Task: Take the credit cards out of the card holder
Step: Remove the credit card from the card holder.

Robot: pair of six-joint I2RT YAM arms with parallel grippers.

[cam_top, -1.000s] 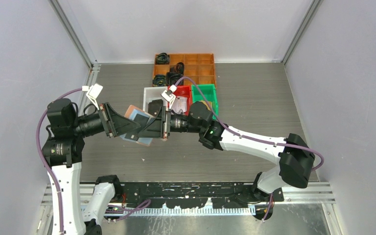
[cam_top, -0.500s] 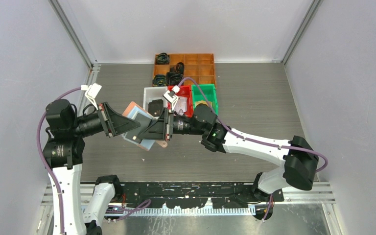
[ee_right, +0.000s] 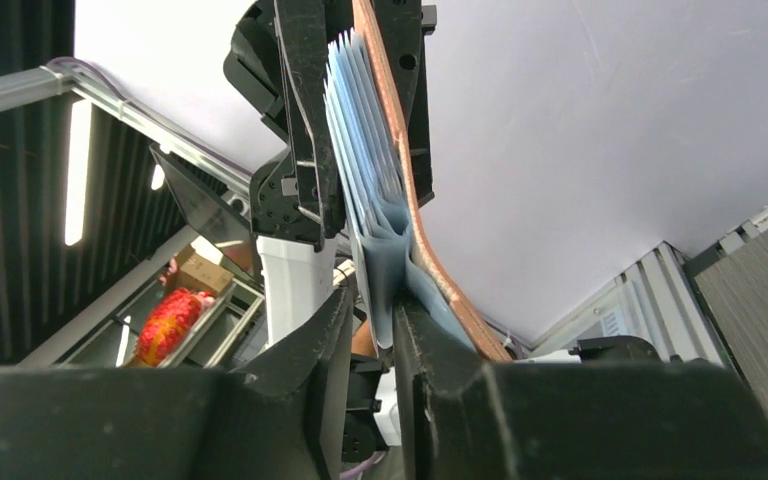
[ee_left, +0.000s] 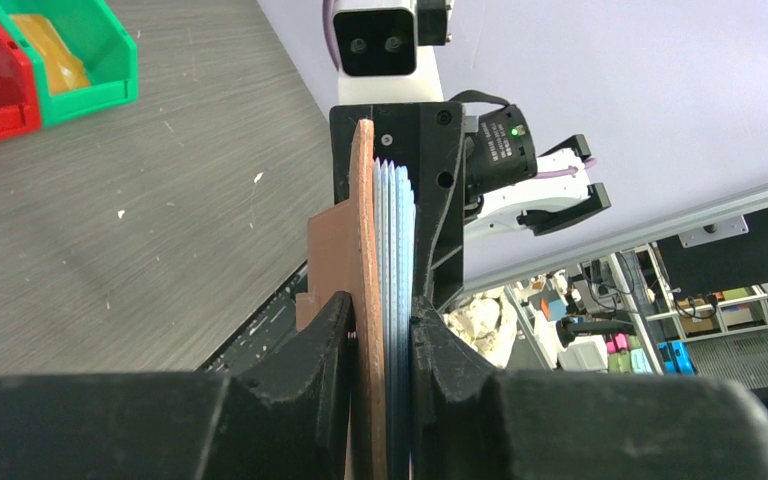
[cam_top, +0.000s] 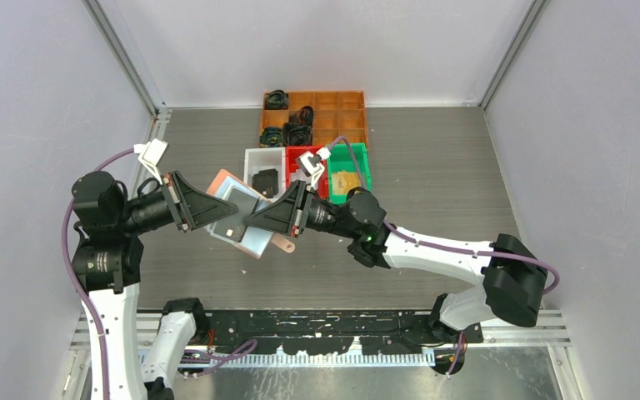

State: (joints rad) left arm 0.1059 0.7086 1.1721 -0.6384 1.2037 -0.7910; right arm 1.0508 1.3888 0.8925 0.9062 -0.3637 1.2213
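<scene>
The card holder [cam_top: 235, 210], tan-pink with a grey-blue pocket face, hangs tilted above the table between both grippers. My left gripper [cam_top: 214, 215] is shut on its left end; the left wrist view shows the jaws [ee_left: 380, 315] pinching the tan back [ee_left: 363, 230] and the blue pockets. My right gripper [cam_top: 257, 223] is shut on the grey-blue pocket layers [ee_right: 375, 230] at the other end. An orange-yellow card [cam_top: 348, 181] lies in the green bin [cam_top: 362, 160]. A black card [cam_top: 264, 180] lies in the white bin [cam_top: 252, 157]. A whitish card [cam_top: 306, 173] shows in the red bin [cam_top: 294, 152], partly hidden.
An orange divided tray [cam_top: 342, 112] with black coiled bundles [cam_top: 297, 132] stands at the back behind the bins. The holder's strap tab [cam_top: 282, 243] hangs below the right gripper. Grey walls close in left and right.
The right arm has drawn back to the right and nearer, and the left gripper has shifted slightly left. The holder between them shows more and is tilted further.
</scene>
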